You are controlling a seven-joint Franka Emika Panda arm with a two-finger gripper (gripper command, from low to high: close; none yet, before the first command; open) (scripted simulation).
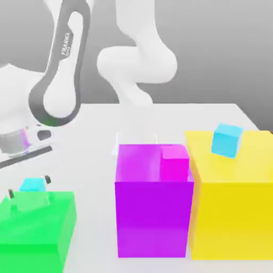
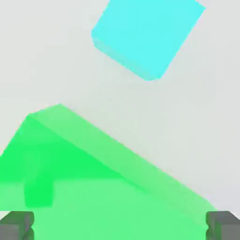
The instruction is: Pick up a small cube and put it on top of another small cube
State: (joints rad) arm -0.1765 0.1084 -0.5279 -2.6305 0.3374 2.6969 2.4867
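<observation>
One small cyan cube (image 1: pixel 32 184) lies on the white table just behind the big green block (image 1: pixel 34 226). In the hand view this cube (image 2: pixel 147 37) sits on the bare table beyond the green block's (image 2: pixel 93 187) edge, off to one side of the line between my fingers. My gripper (image 1: pixel 29 187) hangs above the green block's far edge, open, with nothing between its dark fingertips (image 2: pixel 16 226). The other small cyan cube (image 1: pixel 226 139) rests tilted on top of the big yellow block (image 1: pixel 234 208) at the exterior view's right.
A big purple block (image 1: pixel 153 213) stands in the middle with a small magenta cube (image 1: pixel 175 160) on its top. The yellow block touches its right side. The arm's white links rise at the back left. The white table (image 1: pixel 96 160) lies open between the green and purple blocks.
</observation>
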